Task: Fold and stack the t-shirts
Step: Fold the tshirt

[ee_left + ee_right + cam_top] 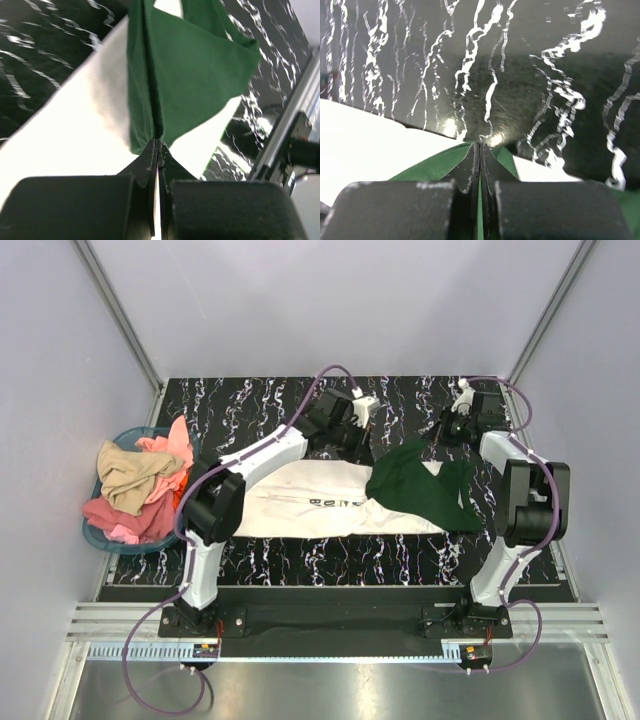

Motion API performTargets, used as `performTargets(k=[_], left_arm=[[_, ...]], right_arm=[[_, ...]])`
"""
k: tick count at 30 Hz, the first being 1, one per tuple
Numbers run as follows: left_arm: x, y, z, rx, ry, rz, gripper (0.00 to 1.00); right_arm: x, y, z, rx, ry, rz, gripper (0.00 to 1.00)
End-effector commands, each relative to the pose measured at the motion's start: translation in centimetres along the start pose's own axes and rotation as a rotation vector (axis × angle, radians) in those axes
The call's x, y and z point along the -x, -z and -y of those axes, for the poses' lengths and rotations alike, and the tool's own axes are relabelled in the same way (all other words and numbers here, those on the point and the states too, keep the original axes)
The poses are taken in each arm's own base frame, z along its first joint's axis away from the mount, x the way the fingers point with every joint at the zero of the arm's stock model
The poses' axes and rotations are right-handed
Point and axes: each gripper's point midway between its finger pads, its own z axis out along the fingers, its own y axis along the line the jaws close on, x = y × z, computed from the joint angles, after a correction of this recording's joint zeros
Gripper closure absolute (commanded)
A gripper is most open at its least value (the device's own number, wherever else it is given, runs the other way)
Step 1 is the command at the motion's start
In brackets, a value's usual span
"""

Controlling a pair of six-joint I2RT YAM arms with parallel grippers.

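**Tally of the scene**

You are looking at two shirts: a cream-white t-shirt (pixel 300 505) and a dark green t-shirt (pixel 425 490). You are also seeing two grippers, the left gripper (pixel 158 144) and the right gripper (pixel 480 146), and one basket (pixel 92 536) holding a heap of clothes (pixel 135 485) too tangled to count.

On the cream t-shirt (pixel 290 508), lettering (pixel 335 502) illegibly small; right end under the green t-shirt (pixel 425 490).

A black desk (pixel 260 405) veined with white marble lines fills the middle. At its left edge sits a teal basket (pixel 94 537) heaped with clothes: a tan garment (pixel 130 475) on top, pink ones (pixel 118 517) beneath, and a salmon one (pixel 172 448) on the far side. An aluminium rail (pixel 100 625) runs along the near edge.
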Motion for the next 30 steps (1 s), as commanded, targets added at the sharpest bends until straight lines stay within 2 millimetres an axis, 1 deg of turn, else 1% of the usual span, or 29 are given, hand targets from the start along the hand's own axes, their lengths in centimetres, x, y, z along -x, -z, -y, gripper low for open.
performTargets(k=[1, 2, 3, 6, 11, 12, 13, 16, 17, 19, 20, 21, 22, 24, 26, 27, 29, 30], left_arm=[[0.6, 1.2, 4.1, -0.091, -0.101, 0.022, 1.00], [0.1, 1.0, 4.5, -0.097, -0.110, 0.011, 1.00], [-0.4, 0.7, 5.2, -0.107, -0.120, -0.001, 1.00], [-1.6, 0.0, 6.0, -0.131, -0.116, -0.032, 1.00], [-3.3, -0.9, 7.4, -0.152, -0.117, -0.073, 1.00], [-3.8, -1.2, 7.7, -0.159, -0.118, -0.085, 1.00], [-4.1, -1.4, 8.0, -0.163, -0.116, -0.093, 1.00], [-5.4, -2.3, 9.1, -0.202, -0.106, -0.127, 1.00], [-5.4, -2.4, 9.3, -0.205, -0.104, -0.130, 1.00], [-6.5, -3.1, 9.8, -0.217, -0.097, -0.158, 0.99], [-7.0, -3.2, 10.1, -0.227, -0.083, -0.172, 0.96], [-7.9, -3.5, 10.8, -0.263, -0.079, -0.199, 0.84], [-8.4, -3.6, 11.3, -0.286, -0.076, -0.216, 0.82], [-9.4, -3.7, 11.9, -0.310, -0.069, -0.247, 0.81], [-9.8, -3.4, 11.8, -0.305, -0.069, -0.252, 0.81], [-9.3, -3.0, 11.8, -0.290, -0.079, -0.237, 0.81], [-8.6, -2.7, 11.9, -0.276, -0.086, -0.217, 0.79], [-8.3, -2.6, 11.7, -0.251, -0.083, -0.209, 0.78]], right_arm=[[2.6, 2.2, -0.3, -0.077, 0.018, 0.127, 1.00], [1.9, 2.7, -0.4, -0.084, 0.011, 0.128, 1.00], [1.7, 3.0, -0.3, -0.093, 0.008, 0.132, 1.00], [0.6, 3.8, 0.8, -0.167, 0.005, 0.138, 1.00], [-1.3, 5.0, 2.1, -0.242, -0.006, 0.114, 1.00], [-1.5, 5.2, 2.7, -0.274, -0.008, 0.112, 1.00], [-2.1, 5.4, 3.0, -0.296, -0.018, 0.094, 1.00], [-2.8, 6.4, 4.2, -0.364, -0.061, 0.079, 1.00], [-3.1, 6.6, 4.3, -0.374, -0.073, 0.075, 0.98], [-3.6, 7.1, 4.6, -0.395, -0.095, 0.062, 0.95], [-3.5, 7.4, 4.5, -0.403, -0.097, 0.067, 0.91], [-4.1, 7.9, 4.9, -0.439, -0.117, 0.048, 0.84], [-3.8, 8.3, 4.9, -0.460, -0.130, 0.054, 0.83], [-4.0, 9.1, 4.4, -0.468, -0.167, 0.041, 0.81], [-3.1, 9.6, 3.7, -0.462, -0.199, 0.066, 0.79], [-3.1, 9.6, 2.8, -0.427, -0.234, 0.058, 0.78], [-2.5, 9.7, 1.7, -0.390, -0.298, 0.065, 0.75], [-2.7, 9.3, 0.4, -0.324, -0.320, 0.047, 0.75]])
